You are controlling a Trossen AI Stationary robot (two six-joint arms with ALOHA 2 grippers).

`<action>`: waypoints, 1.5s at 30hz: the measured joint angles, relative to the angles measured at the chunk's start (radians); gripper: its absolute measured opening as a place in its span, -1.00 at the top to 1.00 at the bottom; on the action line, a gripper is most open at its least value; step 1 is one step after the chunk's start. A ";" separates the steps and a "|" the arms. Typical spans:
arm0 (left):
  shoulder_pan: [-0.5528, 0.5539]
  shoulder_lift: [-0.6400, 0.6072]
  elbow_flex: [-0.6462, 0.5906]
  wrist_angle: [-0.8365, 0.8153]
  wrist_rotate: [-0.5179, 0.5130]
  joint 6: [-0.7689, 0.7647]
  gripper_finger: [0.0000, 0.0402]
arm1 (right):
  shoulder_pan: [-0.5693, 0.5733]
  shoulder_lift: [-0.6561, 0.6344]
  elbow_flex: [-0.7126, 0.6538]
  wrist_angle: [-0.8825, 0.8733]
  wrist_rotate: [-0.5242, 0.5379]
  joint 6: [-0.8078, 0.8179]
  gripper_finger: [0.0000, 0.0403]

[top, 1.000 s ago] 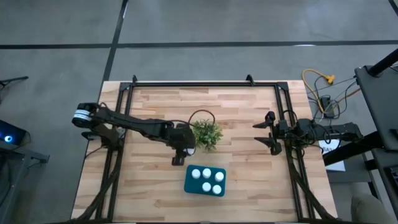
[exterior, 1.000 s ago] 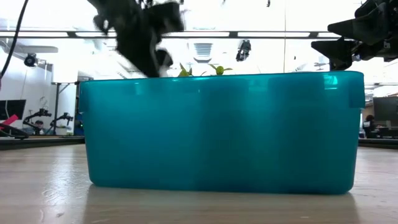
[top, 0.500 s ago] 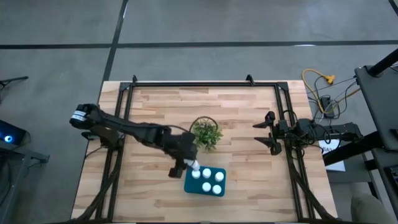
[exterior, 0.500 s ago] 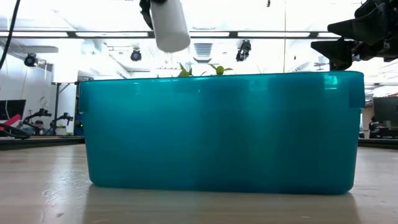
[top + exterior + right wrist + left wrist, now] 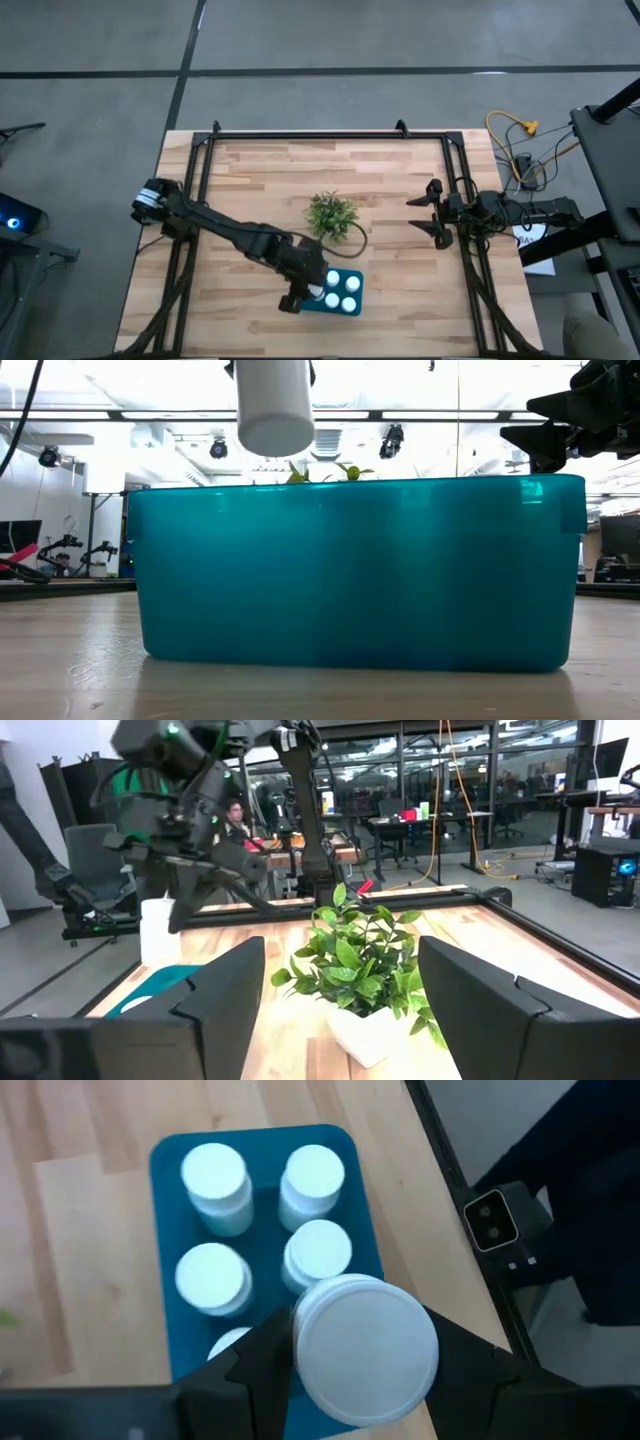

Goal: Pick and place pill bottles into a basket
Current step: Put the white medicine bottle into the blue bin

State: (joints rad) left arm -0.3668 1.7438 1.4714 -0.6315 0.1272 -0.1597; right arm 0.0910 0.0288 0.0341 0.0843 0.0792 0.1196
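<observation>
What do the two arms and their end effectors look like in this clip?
Both arms are dark, slim and jointed. The left arm carries a white band with dark markings near its base. The left end effector and right end effector each have two broad, black, angular fingers. Black cables trail behind the right arm.

Light wood-plank table [image 5: 380,300] with black metal frame, set on a grey concrete floor [image 5: 330,35] marked by dark seam lines. Yellow cable [image 5: 515,127] coiled on the floor beside the table. Beyond the table: bright ceiling light strips [image 5: 400,415], desks [image 5: 400,825] with equipment, and an office chair [image 5: 95,870].
</observation>
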 joint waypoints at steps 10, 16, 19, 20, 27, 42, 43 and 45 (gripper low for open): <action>-0.019 0.099 0.088 -0.123 -0.021 0.006 0.21 | 0.000 0.000 0.000 0.000 0.000 0.000 -0.24; -0.021 0.099 0.078 -0.113 -0.024 0.008 0.21 | 0.000 0.000 0.000 0.000 0.000 0.000 -0.23; -0.026 0.099 0.078 -0.110 -0.024 0.008 0.21 | 0.000 0.000 0.000 0.000 0.000 0.000 -0.24; -0.027 0.100 0.077 -0.109 -0.024 0.008 0.21 | 0.000 0.000 0.000 0.000 0.000 0.000 -0.25; -0.037 0.150 0.074 -0.107 -0.013 0.009 0.21 | 0.000 0.000 0.000 0.000 0.001 0.000 -0.27; -0.040 0.168 0.057 -0.095 -0.062 0.010 0.21 | 0.000 0.000 0.000 0.000 0.002 0.000 -0.27; -0.040 0.169 0.057 -0.093 -0.062 0.010 0.21 | 0.000 0.000 0.000 0.000 0.002 0.000 -0.27; -0.040 0.168 0.057 -0.086 -0.062 0.010 0.21 | 0.000 0.000 0.000 0.000 0.002 0.000 -0.26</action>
State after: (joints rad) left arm -0.4072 1.9121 1.5284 -0.7179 0.0654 -0.1497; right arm 0.0914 0.0288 0.0341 0.0845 0.0807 0.1194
